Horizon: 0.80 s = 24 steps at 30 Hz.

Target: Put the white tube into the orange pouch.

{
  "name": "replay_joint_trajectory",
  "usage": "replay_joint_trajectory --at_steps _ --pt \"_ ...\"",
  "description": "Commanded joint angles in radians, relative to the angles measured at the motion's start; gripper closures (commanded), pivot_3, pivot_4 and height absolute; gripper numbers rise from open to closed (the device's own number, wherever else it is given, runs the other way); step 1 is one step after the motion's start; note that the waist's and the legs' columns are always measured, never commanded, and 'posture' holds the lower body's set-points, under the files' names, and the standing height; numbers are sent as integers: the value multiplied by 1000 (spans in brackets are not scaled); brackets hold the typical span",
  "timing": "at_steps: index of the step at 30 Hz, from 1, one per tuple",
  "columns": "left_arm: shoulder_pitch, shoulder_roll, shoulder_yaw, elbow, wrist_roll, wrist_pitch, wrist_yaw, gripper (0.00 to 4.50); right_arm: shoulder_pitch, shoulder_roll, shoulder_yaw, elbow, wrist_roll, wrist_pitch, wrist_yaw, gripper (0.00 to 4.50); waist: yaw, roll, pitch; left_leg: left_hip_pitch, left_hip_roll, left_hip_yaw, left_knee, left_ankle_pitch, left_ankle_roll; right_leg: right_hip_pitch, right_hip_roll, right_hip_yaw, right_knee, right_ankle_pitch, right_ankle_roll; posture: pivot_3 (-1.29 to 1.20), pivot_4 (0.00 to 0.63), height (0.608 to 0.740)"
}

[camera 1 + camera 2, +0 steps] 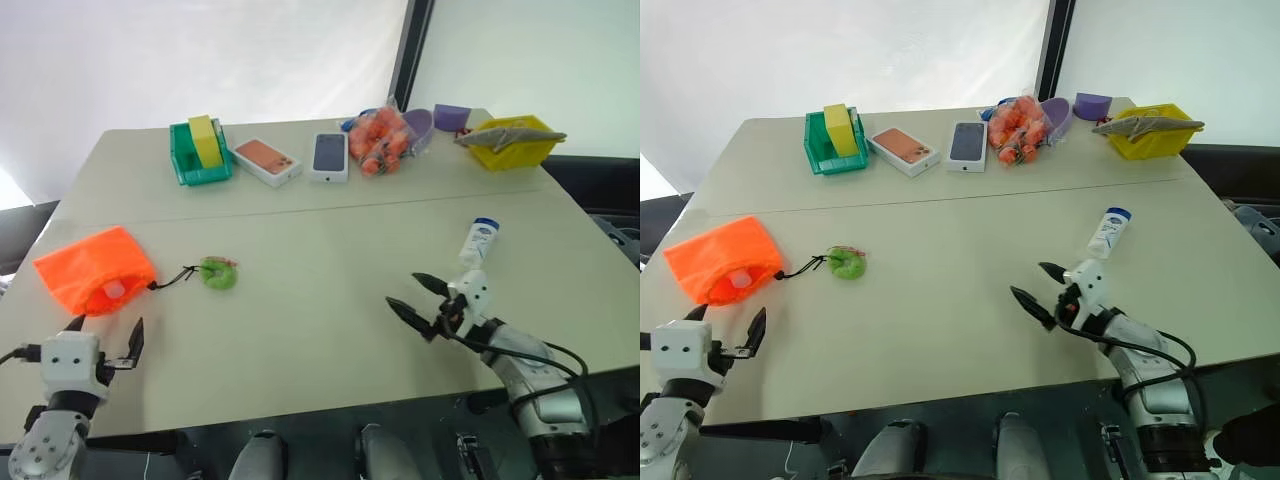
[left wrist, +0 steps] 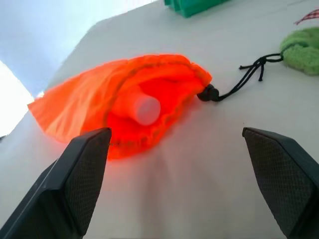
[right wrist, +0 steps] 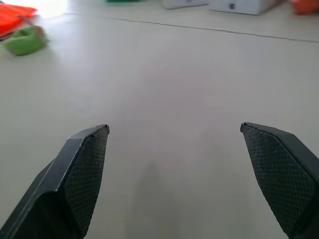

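Note:
The white tube point(image 1: 478, 243) with its blue cap lies on the table at the right, just beyond my right gripper point(image 1: 405, 290). That gripper hovers open over bare tabletop, its fingers apart and nothing between them. The orange pouch point(image 1: 95, 268) lies at the table's left, its mouth facing my left gripper point(image 1: 105, 335), which stands open just short of it. A black cord runs from the pouch to a green charm point(image 1: 218, 273). In the left wrist view the pouch point(image 2: 89, 107) gapes open, with a white round-ended object point(image 2: 146, 109) inside its mouth.
Along the far edge stand a green bin with a yellow block point(image 1: 200, 150), two phone boxes point(image 1: 268, 160) point(image 1: 329, 156), a clear bag of orange items point(image 1: 380, 140), purple pieces point(image 1: 450, 117) and a yellow basket point(image 1: 512, 142). A seam crosses the table.

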Motion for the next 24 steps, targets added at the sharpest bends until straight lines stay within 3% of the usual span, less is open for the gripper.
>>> replay_joint_trajectory --at_steps 1,9,21,24 --pt "-24 24 1 21 101 -70 59 0 -31 13 29 -47 -5 -10 3 114 0 0 0 0 0 0 0 0 0 0 0 0 0 0 0 0 150 740" --pt "-121 83 -17 85 314 -53 194 0 -67 49 84 -45 -26 -31 3 114 1 0 0 1 0 -1 -1 0 0 0 1 0 4 0 0 0 150 740" --pt "-305 154 -14 206 298 166 195 0 -112 30 231 -112 -98 -45 83 114 -3 -1 0 3 0 -2 -1 0 1 -1 2 0 8 1 1 0 150 740" --pt "-310 170 -20 213 292 188 177 840 -124 40 237 -119 -98 -40 76 0 -2 -1 -1 3 0 -2 -1 1 0 -1 2 0 10 1 1 0 150 740"
